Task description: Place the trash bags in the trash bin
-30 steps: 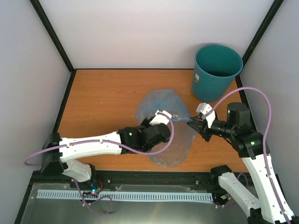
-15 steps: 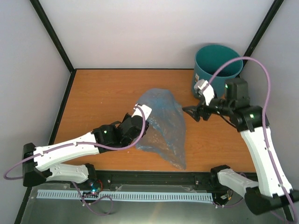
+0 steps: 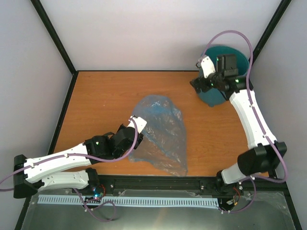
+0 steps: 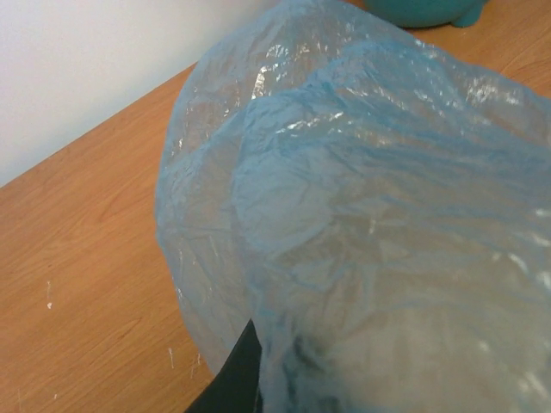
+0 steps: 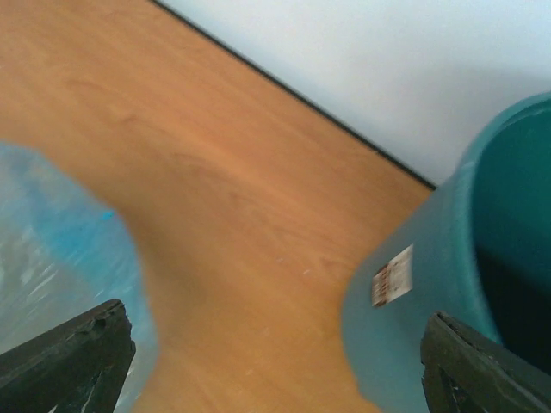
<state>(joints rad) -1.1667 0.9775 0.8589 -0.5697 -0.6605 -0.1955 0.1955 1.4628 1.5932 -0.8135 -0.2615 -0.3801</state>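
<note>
Moved: right arm has swung away from the bag and up to the bin; the left arm has drawn back toward its base, and the bag has shifted a little with it.
Right gripper (image 5: 275, 320): fingers spread wide, nothing between them.
Trash bin (image 3: 214, 98): just ahead of the right gripper and to its right. From above, the arm covers much of its mouth. The wrist view cuts it off at the edge, and the print on its wall sticker (image 5: 392, 275) is blurred.
Trash bag (image 3: 160, 132): held up off the table (image 3: 105, 100), well behind the right gripper and hanging from the left gripper (image 3: 136, 125).
Left gripper: buried under film. Only a dark sliver of one finger (image 4: 234, 379) shows, but the gripper pinches the bag.
</note>
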